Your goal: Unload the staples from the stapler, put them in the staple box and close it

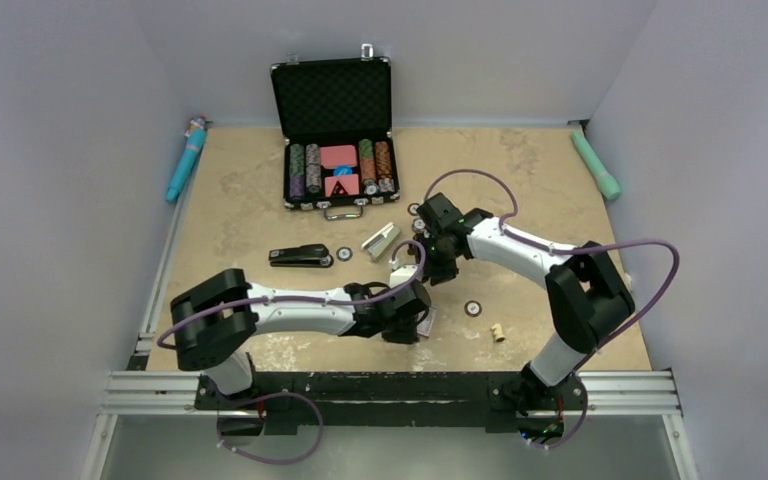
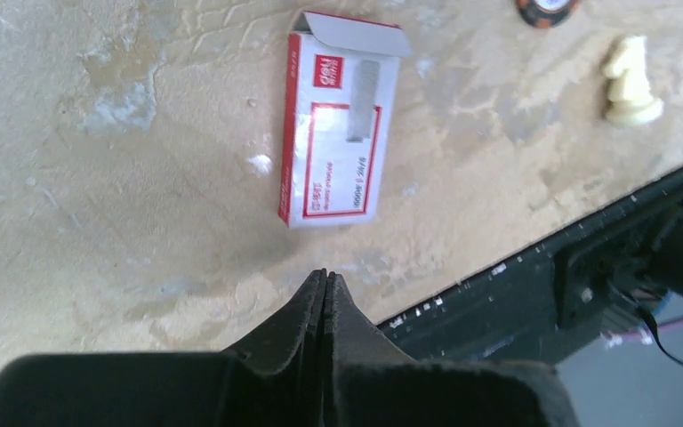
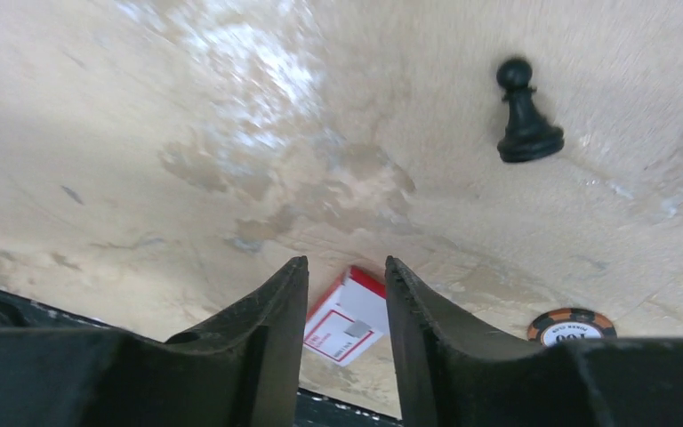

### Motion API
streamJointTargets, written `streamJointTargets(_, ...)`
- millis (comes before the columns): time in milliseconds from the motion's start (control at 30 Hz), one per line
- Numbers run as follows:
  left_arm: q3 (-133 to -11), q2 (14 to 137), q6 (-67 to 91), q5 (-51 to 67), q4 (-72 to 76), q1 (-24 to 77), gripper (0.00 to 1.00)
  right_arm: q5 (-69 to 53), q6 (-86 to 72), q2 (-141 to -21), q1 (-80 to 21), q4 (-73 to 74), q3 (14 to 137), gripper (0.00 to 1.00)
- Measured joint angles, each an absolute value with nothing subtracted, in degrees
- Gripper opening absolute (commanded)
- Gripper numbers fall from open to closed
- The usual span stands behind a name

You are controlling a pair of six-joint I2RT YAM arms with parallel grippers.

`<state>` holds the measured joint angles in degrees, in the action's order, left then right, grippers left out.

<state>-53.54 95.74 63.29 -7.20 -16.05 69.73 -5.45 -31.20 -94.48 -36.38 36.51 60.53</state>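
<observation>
The black stapler (image 1: 300,257) lies closed and flat on the table, left of both grippers. My left gripper (image 1: 415,318) is shut and empty in the left wrist view (image 2: 325,276), just above the table near the front edge. A red-and-white cardboard box (image 2: 338,124) lies just beyond its tips. A short grey strip (image 2: 365,100) shows on the box's top face. I cannot tell whether it is loose staples or print. My right gripper (image 1: 438,268) is open and empty (image 3: 345,267), above the table. The box (image 3: 347,316) shows between its fingers.
An open poker-chip case (image 1: 335,135) stands at the back. Loose chips (image 1: 344,254) (image 1: 473,308), a white chess knight (image 2: 627,80), a black pawn (image 3: 525,116) and a small silver-grey object (image 1: 381,241) lie about. Teal tools lie at the left (image 1: 186,160) and right (image 1: 596,165) edges.
</observation>
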Motion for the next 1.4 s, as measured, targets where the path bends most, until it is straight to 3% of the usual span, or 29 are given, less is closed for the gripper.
streamJointTargets(100,-53.54,91.98,60.80,-6.59,-18.33,69.73,0.19,-4.51,-31.59,-94.48,-36.38,37.52,64.40,0.52)
streamJointTargets(233,-53.56,84.07,57.56,-6.61,-22.41,69.73,0.53,-3.51,-32.16,-94.50,-36.38,38.83,69.49,0.61)
streamJointTargets(267,-53.56,82.32,56.88,-6.81,-23.33,69.73,0.88,-3.44,-32.27,-94.50,-36.38,39.05,70.39,0.67)
streamJointTargets(300,-53.56,80.16,56.29,-7.27,-24.60,69.76,0.98,-3.27,-32.40,-94.50,-36.38,39.51,71.48,0.70)
streamJointTargets(333,-53.56,77.91,55.51,-7.86,-26.11,69.76,1.00,-2.96,-32.47,-94.50,-36.38,39.86,72.47,0.82)
streamJointTargets(467,-53.82,68.82,54.24,-11.03,-32.69,69.63,1.00,-2.55,-32.49,-94.48,-36.38,40.62,75.75,0.99)
streamJointTargets(700,-59.64,57.08,49.84,-18.17,-47.37,66.74,1.00,-2.63,-31.29,-92.05,-36.38,41.58,82.15,0.99)
streamJointTargets(1000,-64.69,50.46,42.22,-27.27,-61.21,60.73,1.00,-3.81,-28.77,-78.65,-36.38,37.98,83.07,0.99)
streamJointTargets(1400,-61.71,42.72,31.75,-37.82,-62.94,56.21,1.00,-3.75,-28.10,-51.13,-36.38,20.82,67.18,0.99)
